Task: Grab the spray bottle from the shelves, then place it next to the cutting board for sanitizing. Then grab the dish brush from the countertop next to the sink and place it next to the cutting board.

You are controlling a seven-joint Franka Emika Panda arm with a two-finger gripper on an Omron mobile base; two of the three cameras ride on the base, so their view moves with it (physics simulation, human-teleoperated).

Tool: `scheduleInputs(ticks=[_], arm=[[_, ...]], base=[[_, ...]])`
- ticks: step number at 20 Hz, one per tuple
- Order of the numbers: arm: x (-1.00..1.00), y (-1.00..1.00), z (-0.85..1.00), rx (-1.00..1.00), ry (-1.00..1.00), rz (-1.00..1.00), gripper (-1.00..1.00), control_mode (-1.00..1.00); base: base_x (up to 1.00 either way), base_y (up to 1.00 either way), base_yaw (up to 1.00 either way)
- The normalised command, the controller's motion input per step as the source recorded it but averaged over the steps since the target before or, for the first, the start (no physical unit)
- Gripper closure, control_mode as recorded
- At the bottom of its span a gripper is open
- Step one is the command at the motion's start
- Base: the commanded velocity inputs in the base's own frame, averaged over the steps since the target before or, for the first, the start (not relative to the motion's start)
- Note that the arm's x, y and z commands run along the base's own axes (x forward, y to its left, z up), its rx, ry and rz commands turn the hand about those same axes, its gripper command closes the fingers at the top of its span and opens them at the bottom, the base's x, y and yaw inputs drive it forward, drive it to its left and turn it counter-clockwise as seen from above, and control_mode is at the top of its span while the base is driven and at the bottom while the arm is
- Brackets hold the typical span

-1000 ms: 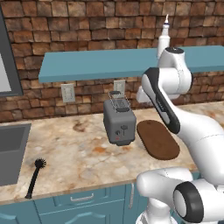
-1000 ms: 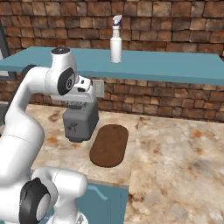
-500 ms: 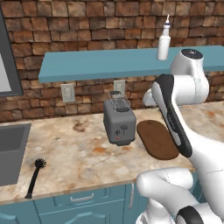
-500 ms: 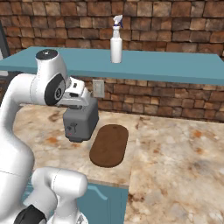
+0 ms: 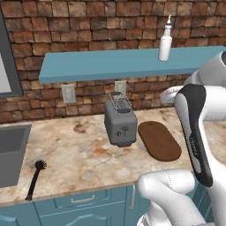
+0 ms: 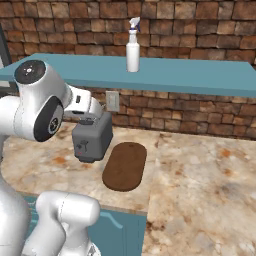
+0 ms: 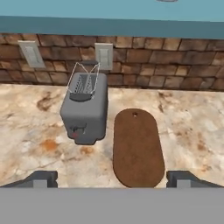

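Probably a home kitchen: toaster, sink, stone countertop.

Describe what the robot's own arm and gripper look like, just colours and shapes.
The arm is made of glossy white, rounded links with dark grey to black panels and round caps at its joints. The gripper ends in two small, dark grey, blocky fingertips. No cables are visible.

Brick wall, teal cabinets

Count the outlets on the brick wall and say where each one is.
2. One outlet is left of the toaster, under the shelf's left part. The other outlet is right behind the toaster. The arm may hide more of the wall.
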Motion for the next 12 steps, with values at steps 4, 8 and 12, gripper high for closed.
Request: scheduleInputs(ticks=[4,8,12], arm=[[-0.37,-0.26,0.62,0.00,-0.36,0.00,-1.00,-1.00],[-0.28,-0.27,0.64,0.00,-0.27,0.00,-1.00,-1.00],[-0.16,-0.34,0.69,0.00,-0.24,0.00,-1.00,-1.00]], base=[[0.00,0.00,0.00],[0.00,0.00,0.00],[0.00,0.00,0.00]])
